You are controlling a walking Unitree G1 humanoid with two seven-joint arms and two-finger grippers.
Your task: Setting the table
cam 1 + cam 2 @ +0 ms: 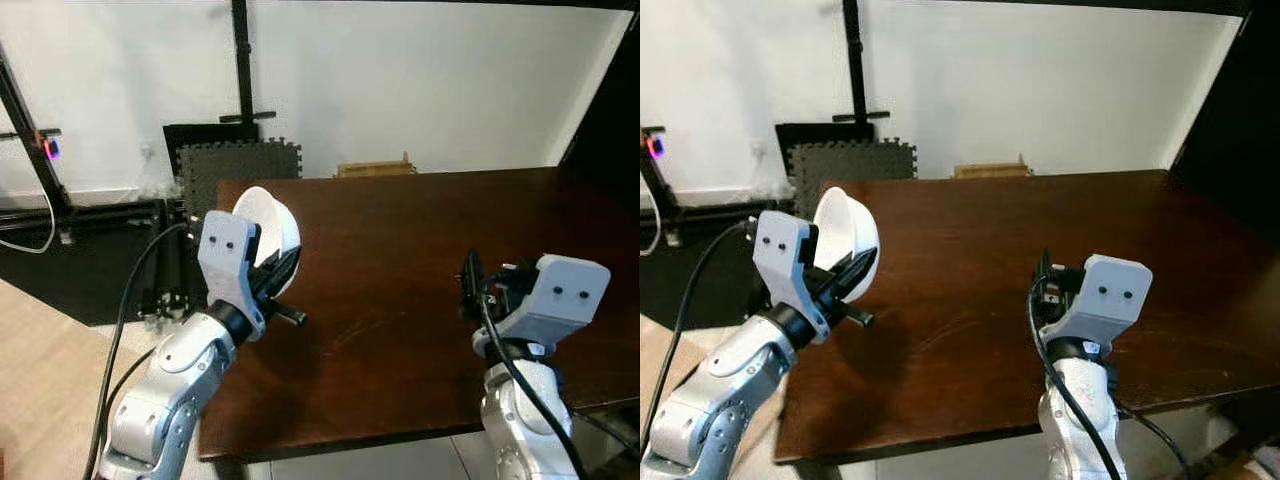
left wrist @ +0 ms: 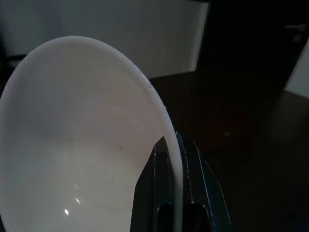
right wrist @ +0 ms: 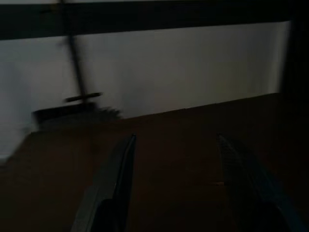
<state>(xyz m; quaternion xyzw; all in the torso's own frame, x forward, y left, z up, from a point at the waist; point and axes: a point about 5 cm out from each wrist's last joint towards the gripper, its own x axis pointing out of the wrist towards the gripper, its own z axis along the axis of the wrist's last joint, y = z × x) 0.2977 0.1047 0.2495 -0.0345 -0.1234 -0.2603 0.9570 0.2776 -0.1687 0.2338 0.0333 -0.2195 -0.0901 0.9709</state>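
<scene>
A white bowl (image 1: 272, 228) is held tilted on its side above the left part of the dark wooden table (image 1: 420, 250). My left gripper (image 1: 281, 268) is shut on the bowl's rim (image 2: 164, 121), one black finger (image 2: 153, 186) inside and one outside. My right gripper (image 3: 176, 164) hovers over the table's front right, open, with nothing between its fingers (image 3: 113, 179). It also shows beside its white wrist housing (image 1: 1105, 290).
Behind the table stand a white wall, a black stand pole (image 1: 241, 60), dark foam mats (image 1: 238, 165) and a wooden object (image 1: 375, 168). Cables (image 1: 40, 225) lie on the floor at left. The table's front edge (image 1: 350, 430) is just before me.
</scene>
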